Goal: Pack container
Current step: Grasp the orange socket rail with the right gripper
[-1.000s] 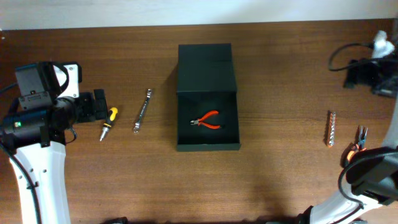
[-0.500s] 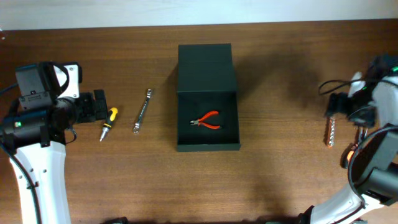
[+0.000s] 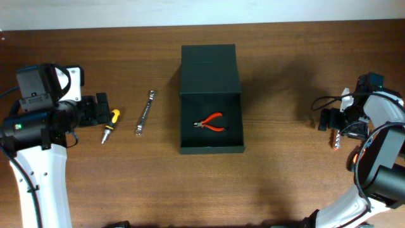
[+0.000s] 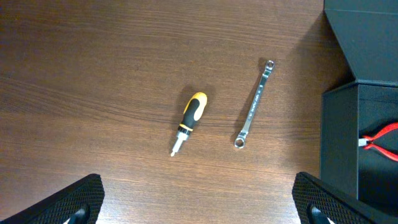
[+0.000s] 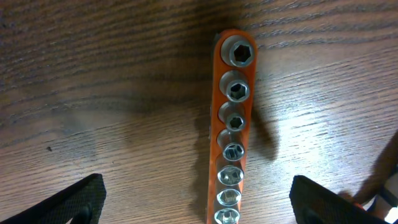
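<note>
The dark green container [image 3: 190, 136] lies mid-table with its flap lid [image 3: 209, 66] folded open toward the far side. Red-handled pliers [image 3: 211, 122] rest inside it. My left gripper [image 3: 100, 109] is open, hovering just left of a yellow-and-black screwdriver [image 3: 111, 125] and holding nothing. In the left wrist view the left gripper [image 4: 200, 208] has only bare wood between its fingers, with the screwdriver [image 4: 190, 121] and a silver wrench [image 4: 254, 102] ahead. My right gripper [image 3: 332, 120] is open above an orange socket rail [image 5: 235, 124], which lies between its spread fingers [image 5: 81, 200].
The wrench [image 3: 145, 113] lies between the screwdriver and the container. The container's wall [image 4: 339, 137] fills the right edge of the left wrist view. Small dark pliers with orange grips [image 3: 362, 147] lie right of the socket rail, beside the right arm's base.
The right arm has swung from the far right corner down and inward to sit over the socket rail, its jaws widening slightly. The left arm has not moved.
</note>
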`<state>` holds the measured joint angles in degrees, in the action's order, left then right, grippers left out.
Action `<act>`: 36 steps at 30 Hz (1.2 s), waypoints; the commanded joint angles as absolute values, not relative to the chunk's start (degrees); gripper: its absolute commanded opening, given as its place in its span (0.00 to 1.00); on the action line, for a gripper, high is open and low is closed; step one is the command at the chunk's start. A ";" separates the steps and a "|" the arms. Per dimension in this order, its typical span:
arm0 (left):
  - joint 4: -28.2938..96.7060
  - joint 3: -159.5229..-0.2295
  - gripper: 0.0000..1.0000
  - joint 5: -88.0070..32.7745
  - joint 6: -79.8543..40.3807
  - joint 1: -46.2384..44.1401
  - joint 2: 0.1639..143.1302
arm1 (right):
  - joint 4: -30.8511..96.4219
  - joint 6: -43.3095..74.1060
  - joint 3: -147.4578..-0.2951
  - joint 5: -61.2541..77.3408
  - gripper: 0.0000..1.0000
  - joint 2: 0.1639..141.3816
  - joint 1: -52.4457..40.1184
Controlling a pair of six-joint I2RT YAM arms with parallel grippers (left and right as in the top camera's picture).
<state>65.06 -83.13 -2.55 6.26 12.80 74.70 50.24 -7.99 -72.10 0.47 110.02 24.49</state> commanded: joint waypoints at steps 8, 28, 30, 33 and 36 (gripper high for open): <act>65.58 -84.12 0.99 -2.13 7.01 12.62 74.89 | 48.51 -8.80 -70.02 0.03 0.95 110.04 24.40; 65.65 -84.12 0.99 -2.15 7.01 12.62 74.89 | 45.58 -8.51 -67.59 0.01 0.70 110.04 24.38; 65.65 -84.12 0.99 -2.15 7.01 12.62 74.89 | 45.58 -8.51 -67.59 -0.01 0.65 110.04 24.38; 65.65 -84.12 0.99 -2.15 7.01 12.62 74.89 | 45.58 -8.51 -67.59 -0.01 0.58 110.04 24.38; 65.69 -84.12 0.99 -2.15 7.01 12.62 74.89 | 45.58 -8.05 -67.59 -0.03 0.52 110.04 24.38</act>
<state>65.56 -83.13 -2.57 6.26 12.80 74.70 45.76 -8.75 -68.34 0.51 110.00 24.49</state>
